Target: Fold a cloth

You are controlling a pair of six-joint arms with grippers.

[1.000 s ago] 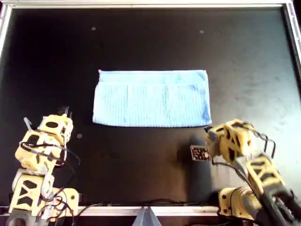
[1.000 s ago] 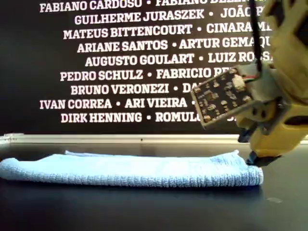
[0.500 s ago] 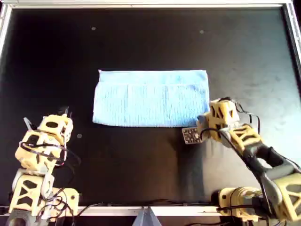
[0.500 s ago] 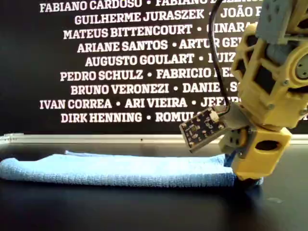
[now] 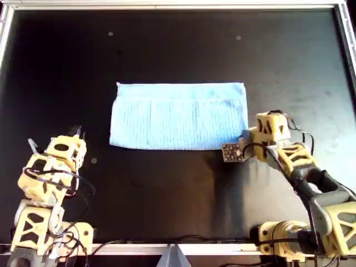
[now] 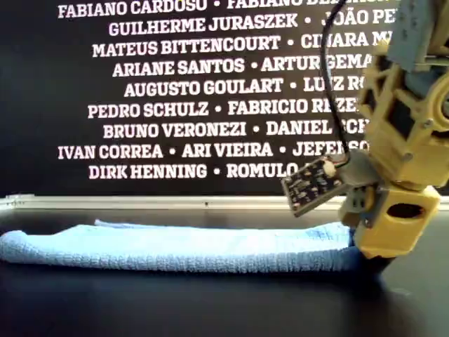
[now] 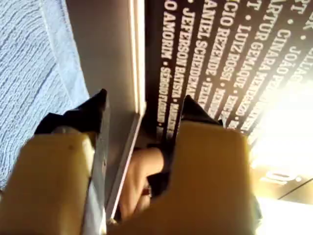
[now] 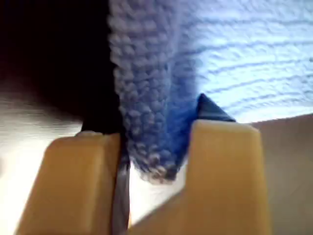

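Observation:
The light blue cloth (image 5: 178, 117) lies flat on the black table, folded into a wide rectangle. In the exterior view the cloth (image 6: 175, 247) is a low band. My right gripper (image 5: 248, 135) is down at its near right corner in the overhead view, low on the table (image 6: 372, 256). In the right wrist view the cloth's thick folded edge (image 8: 161, 98) fills the gap between the yellow fingers (image 8: 225, 166), which are open around it. My left gripper (image 5: 75, 133) rests at the overhead view's lower left, apart from the cloth, open (image 7: 142, 112) and holding nothing.
A metal rim (image 5: 178, 5) frames the black table. A black wall with white names (image 6: 175, 91) stands behind it. A small circuit board (image 5: 232, 152) sticks out from the right wrist, beside the cloth's edge.
The right arm reached forward from the table's front to the cloth's near right corner, then shifted slightly right in the overhead view. The cloth and the left arm have not moved.

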